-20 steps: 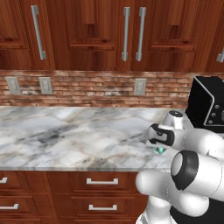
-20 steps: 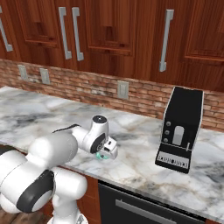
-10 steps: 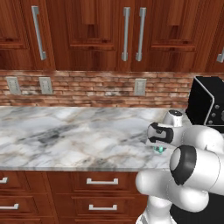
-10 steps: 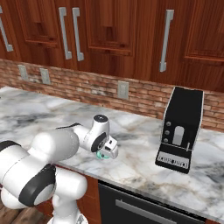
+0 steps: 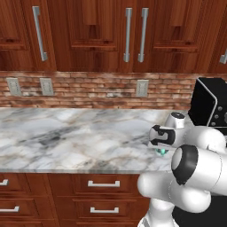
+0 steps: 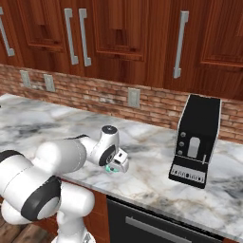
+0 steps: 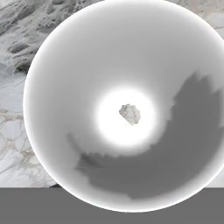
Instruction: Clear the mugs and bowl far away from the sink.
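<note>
Gripper (image 6: 115, 166) low over the near edge of the marble counter (image 5: 66, 137), right on a teal mug (image 6: 112, 167) standing there, can't tell jaw opening or grip, black coffee machine (image 6: 195, 140) farther right by the brick wall

Looking straight down into a mug (image 7: 127, 105), its pale whitish interior shadowed at lower right, standing on the grey-veined marble surface (image 7: 17, 74).

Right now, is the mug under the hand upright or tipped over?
Upright. The hand view looks straight down into the mug's round pale inside to its bottom. In the right base view, its teal body shows on the marble counter beneath the hand.
</note>
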